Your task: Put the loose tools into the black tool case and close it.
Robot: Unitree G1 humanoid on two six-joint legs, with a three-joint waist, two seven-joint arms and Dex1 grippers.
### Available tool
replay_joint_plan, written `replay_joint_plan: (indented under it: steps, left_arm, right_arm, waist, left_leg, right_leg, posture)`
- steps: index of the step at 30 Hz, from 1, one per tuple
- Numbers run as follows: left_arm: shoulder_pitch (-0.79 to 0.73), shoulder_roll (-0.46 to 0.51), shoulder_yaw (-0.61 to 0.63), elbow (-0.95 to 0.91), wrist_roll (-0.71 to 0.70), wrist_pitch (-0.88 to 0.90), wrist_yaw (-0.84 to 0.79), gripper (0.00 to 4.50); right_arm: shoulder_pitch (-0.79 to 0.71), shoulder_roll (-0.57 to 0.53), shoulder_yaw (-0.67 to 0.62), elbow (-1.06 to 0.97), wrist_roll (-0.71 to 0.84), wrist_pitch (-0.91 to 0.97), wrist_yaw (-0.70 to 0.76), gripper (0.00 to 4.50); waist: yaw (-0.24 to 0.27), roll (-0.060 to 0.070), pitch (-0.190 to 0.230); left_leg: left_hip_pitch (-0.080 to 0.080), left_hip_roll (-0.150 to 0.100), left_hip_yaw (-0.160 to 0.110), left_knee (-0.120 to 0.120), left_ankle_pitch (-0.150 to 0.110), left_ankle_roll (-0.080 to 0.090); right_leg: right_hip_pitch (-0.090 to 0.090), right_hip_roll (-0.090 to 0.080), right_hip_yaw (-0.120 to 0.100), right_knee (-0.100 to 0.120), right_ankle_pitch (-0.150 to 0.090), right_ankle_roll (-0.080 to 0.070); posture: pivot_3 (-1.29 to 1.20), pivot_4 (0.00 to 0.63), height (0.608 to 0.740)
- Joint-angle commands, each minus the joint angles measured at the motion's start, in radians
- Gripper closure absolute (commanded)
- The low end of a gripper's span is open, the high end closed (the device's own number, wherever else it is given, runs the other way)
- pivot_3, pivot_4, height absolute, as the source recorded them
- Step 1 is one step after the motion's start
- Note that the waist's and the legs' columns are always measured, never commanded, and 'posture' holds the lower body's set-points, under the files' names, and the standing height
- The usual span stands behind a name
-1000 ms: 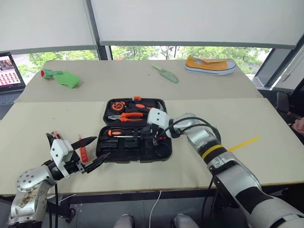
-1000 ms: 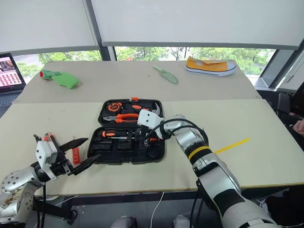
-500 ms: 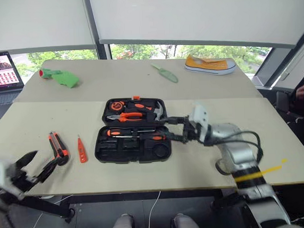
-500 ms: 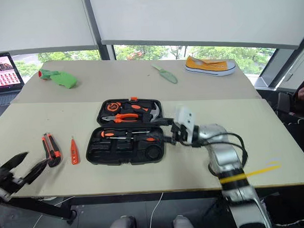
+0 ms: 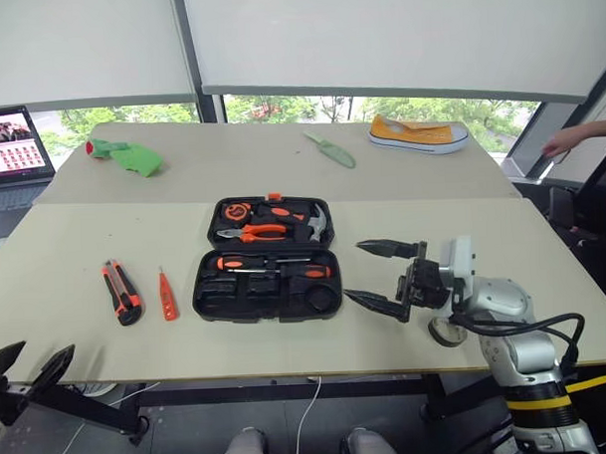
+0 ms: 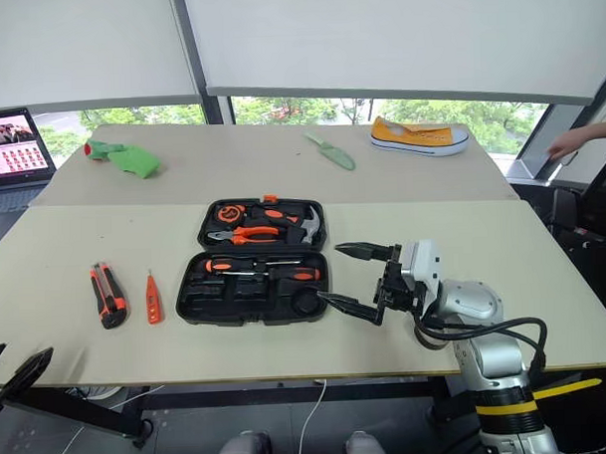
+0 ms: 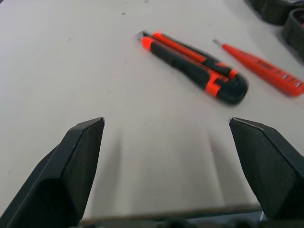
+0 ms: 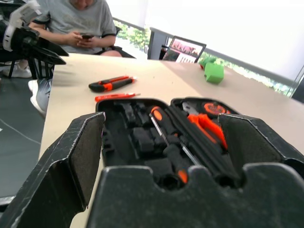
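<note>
The black tool case (image 5: 200,302) lies open at the table's middle. Two orange-and-black screwdrivers (image 5: 272,263) lie in its near half, and a dark round tape roll (image 5: 325,298) sits on the table right of the case, under my right gripper. The orange-black utility knife (image 5: 121,292) and the small orange tester screwdriver (image 5: 166,296) lie on the table left of the case. My right gripper (image 5: 362,273) hangs open and empty just right of the case, pointing at it. At the table's near left corner my left gripper (image 5: 33,358) stands open and empty, facing the knife (image 7: 194,66) and the tester (image 7: 262,70).
Pliers, a tape measure and a hammer fill the case's far half. A green trowel (image 5: 330,148), a yellow sneaker (image 5: 419,133) and a green object (image 5: 123,157) lie on the far table. A laptop (image 5: 11,148) stands far left. A person's hand (image 5: 577,138) shows at the right edge.
My right gripper opened and drew back to the right out of the case, leaving a screwdriver there. My left gripper withdrew to the near left corner, away from the knife and tester.
</note>
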Motion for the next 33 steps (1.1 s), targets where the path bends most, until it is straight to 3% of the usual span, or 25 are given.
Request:
replay_joint_plan:
  steps: [1,6,15,20,23,33]
  left_arm:
    - [-0.042,0.038,-0.005,-0.229,-0.129,0.196,0.142,0.00]
    - [-0.200,0.003,-0.142,-0.449,-0.171,0.427,0.507,0.00]
    - [-0.377,-0.163,-0.359,-0.493,-0.072,0.589,0.845,0.00]
    - [-0.434,-0.220,-0.397,-0.462,0.001,0.599,0.905,0.00]
    - [-0.444,-0.231,-0.418,-0.449,0.035,0.599,0.903,0.70]
    - [-0.512,-0.306,-0.468,-0.375,0.136,0.601,0.921,0.70]
  right_arm:
    - [-0.049,-0.024,-0.008,0.018,0.014,-0.035,0.036,0.07]
    - [-0.085,-0.031,0.012,0.060,0.010,-0.046,0.073,0.07]
    - [-0.089,-0.058,0.016,0.033,0.024,-0.015,0.083,0.07]
    - [-0.078,-0.083,0.007,-0.003,0.040,0.008,0.078,0.07]
    - [-0.058,-0.099,-0.001,-0.028,0.045,0.022,0.073,0.00]
    - [-0.015,-0.130,-0.014,-0.095,0.068,0.061,0.040,0.00]
  waist:
    - [0.000,0.000,0.000]
    - [0.001,0.000,0.000]
    - [-0.001,0.000,0.000]
    - [0.004,-0.001,0.000]
    - [0.007,-0.001,0.000]
    - [0.016,-0.001,0.000]
  left_leg:
    - [0.000,0.000,0.000,0.000,0.000,0.000]
    - [0.000,-0.001,0.000,0.000,0.001,0.001]
    - [0.001,-0.001,0.000,0.000,0.005,0.009]
    - [0.001,-0.002,0.000,0.001,0.005,0.009]
    - [0.001,-0.002,0.000,0.001,0.005,0.009]
    - [0.001,-0.003,0.000,0.001,0.005,0.009]
  right_leg:
    - [0.000,0.000,0.000,0.000,0.000,0.000]
    - [0.006,0.001,0.002,0.000,0.003,0.008]
    - [0.005,0.004,0.005,0.001,0.003,0.008]
    - [0.006,0.003,0.005,0.000,0.003,0.009]
    - [0.006,0.003,0.005,0.000,0.003,0.009]
    - [0.006,0.003,0.005,0.000,0.003,0.009]
  posture:
    - [0.00,0.150,0.740]
    - [0.00,0.150,0.740]
    - [0.00,0.150,0.740]
    - [0.00,0.150,0.740]
    - [0.00,0.150,0.740]
    - [0.00,0.150,0.740]
